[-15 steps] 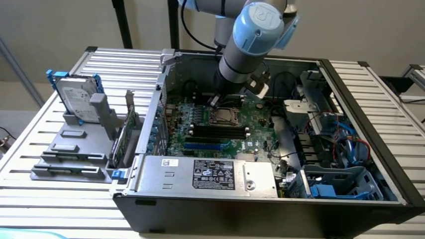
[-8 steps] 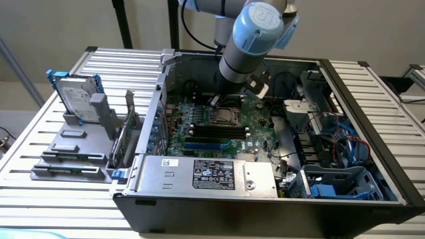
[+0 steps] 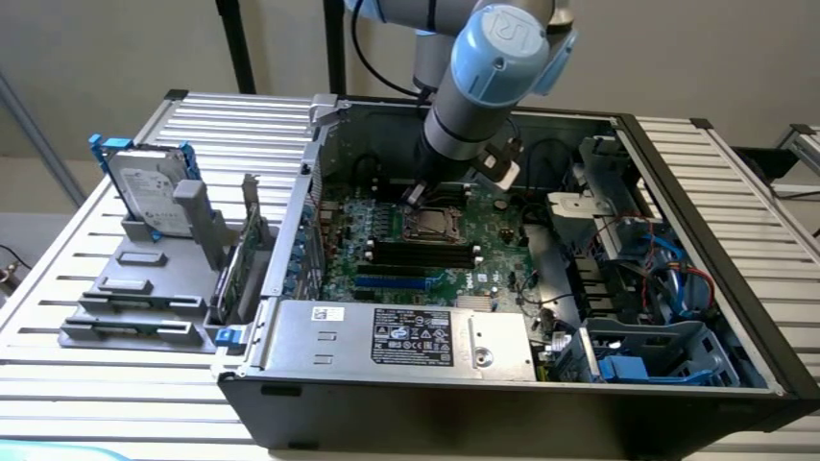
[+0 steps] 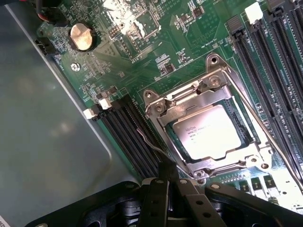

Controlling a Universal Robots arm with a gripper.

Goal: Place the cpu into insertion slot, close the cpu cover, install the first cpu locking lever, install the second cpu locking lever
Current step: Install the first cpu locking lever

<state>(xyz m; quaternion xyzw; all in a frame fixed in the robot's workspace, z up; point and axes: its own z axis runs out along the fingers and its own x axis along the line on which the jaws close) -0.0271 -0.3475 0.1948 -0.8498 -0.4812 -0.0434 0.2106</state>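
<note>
cpu [image 4: 211, 134]: seated in insertion slot [image 4: 246, 137], fragile.
cpu cover [image 4: 189, 101]: down, thin stiff steel.
locking lever [image 4: 150, 142]: springy wire, at 9 o'clock of slot; take hooked end.
gripper [image 4: 165, 189]: shut, pinching lever tip.

A table [image 3: 115, 355] with a ribbed, slatted metal top carries everything. An open computer case [image 3: 513, 403] lies on its side across the middle of the table, reaching to the near edge. Beside the case, toward the table's edge on the exterior view's left, sits a grey rack [image 3: 141, 298] holding an upright hard drive [image 3: 144, 187] in a blue frame.
</note>
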